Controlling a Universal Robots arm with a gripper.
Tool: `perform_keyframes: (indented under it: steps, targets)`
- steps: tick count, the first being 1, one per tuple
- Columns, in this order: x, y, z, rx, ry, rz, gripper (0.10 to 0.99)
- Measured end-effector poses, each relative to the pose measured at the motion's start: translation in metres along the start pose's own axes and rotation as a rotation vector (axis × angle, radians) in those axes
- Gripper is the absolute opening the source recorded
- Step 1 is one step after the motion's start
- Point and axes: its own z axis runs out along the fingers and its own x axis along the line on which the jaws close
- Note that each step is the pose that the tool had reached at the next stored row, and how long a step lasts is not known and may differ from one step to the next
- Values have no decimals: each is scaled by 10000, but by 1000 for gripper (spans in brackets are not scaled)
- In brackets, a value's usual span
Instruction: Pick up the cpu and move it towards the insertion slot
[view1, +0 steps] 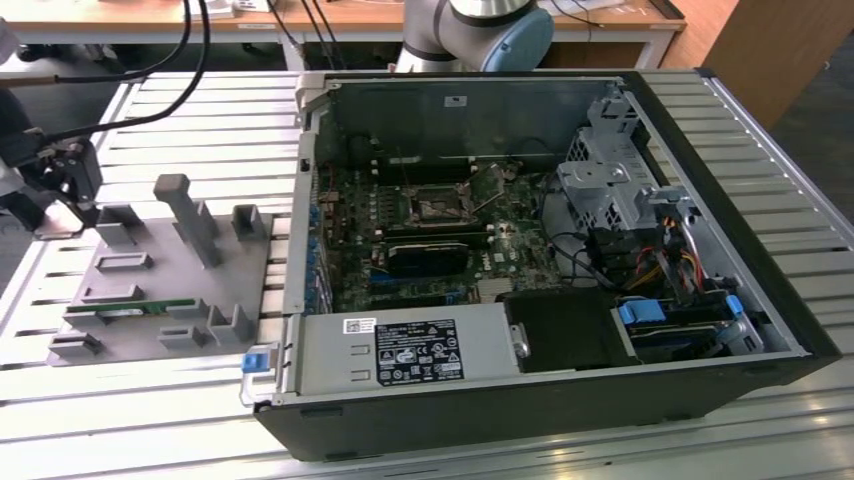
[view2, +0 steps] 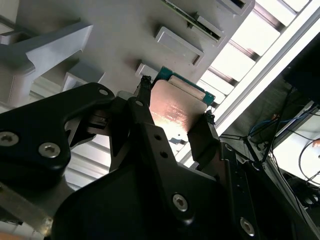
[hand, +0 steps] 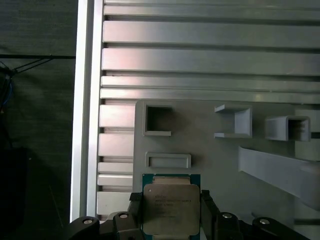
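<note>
My gripper (hand: 171, 206) is shut on the cpu (hand: 171, 212), a flat square chip with a silvery top and a green rim, one finger on each of two opposite edges. In the second wrist view the cpu (view2: 176, 114) sits between the black fingertips of the gripper (view2: 176, 101), above the grey tray (view2: 115, 40). In the exterior view the gripper (view1: 54, 212) hangs at the tray's (view1: 147, 300) corner on the exterior view's left, with the pale cpu (view1: 56, 224) at its tip. The insertion slot (view1: 438, 207) lies on the motherboard inside the open computer case, near the exterior view's middle.
The open black computer case (view1: 561, 380) has tall walls around the motherboard. Upright posts (view1: 187, 215) rise from the tray, and a green memory stick (view1: 127, 308) lies on it. Cables (view1: 147, 110) run over the slatted metal table (view1: 200, 130) near the arm.
</note>
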Motion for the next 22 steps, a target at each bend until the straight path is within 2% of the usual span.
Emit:
perform_keyframes:
  steps: [4,10,22]
  targets:
    - [0,2,-36,-1,-1,0,541]
    - [0,6,-131,-1,-1,0,541]
    - [0,11,-241,-2,-2,0,541]
